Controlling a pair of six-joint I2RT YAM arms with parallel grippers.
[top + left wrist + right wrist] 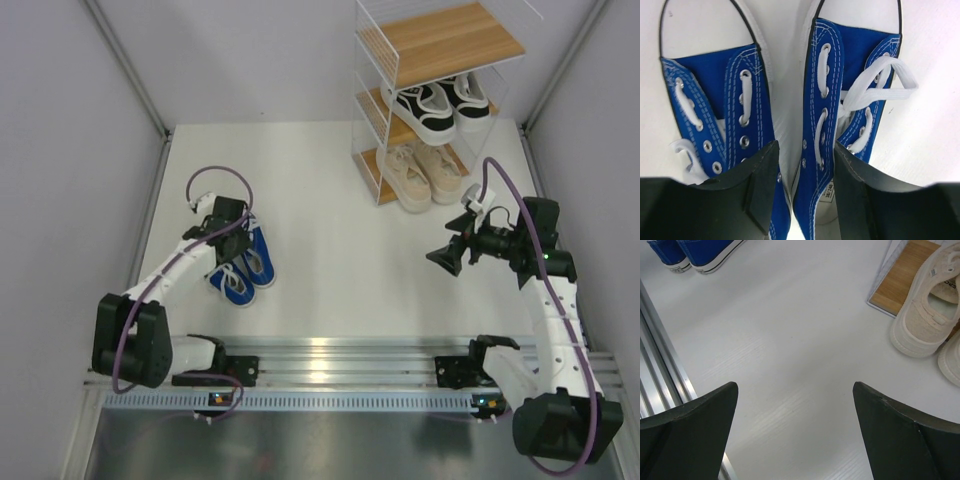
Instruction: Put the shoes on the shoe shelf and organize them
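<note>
The pair of blue shoes point(243, 266) lies side by side on the white table at the left. My left gripper point(228, 226) is down on them. In the left wrist view the left gripper point(805, 150) has one finger inside each shoe and is closing on their two inner walls: the left blue shoe point(715, 100) and the right blue shoe point(850, 65). The shoe shelf point(440, 45) stands at the back right with a bare top tier. The black shoes point(436, 106) are on its middle tier and the beige shoes point(422, 172) on its bottom tier. My right gripper point(446, 258) is open and empty above the table.
The right wrist view shows the right gripper point(795, 390) over bare table, with the blue shoes' heels point(705, 252) at the top left, a beige shoe point(927, 315) and the bottom wooden tier point(900, 282) at the right. A metal rail point(330, 355) runs along the near edge.
</note>
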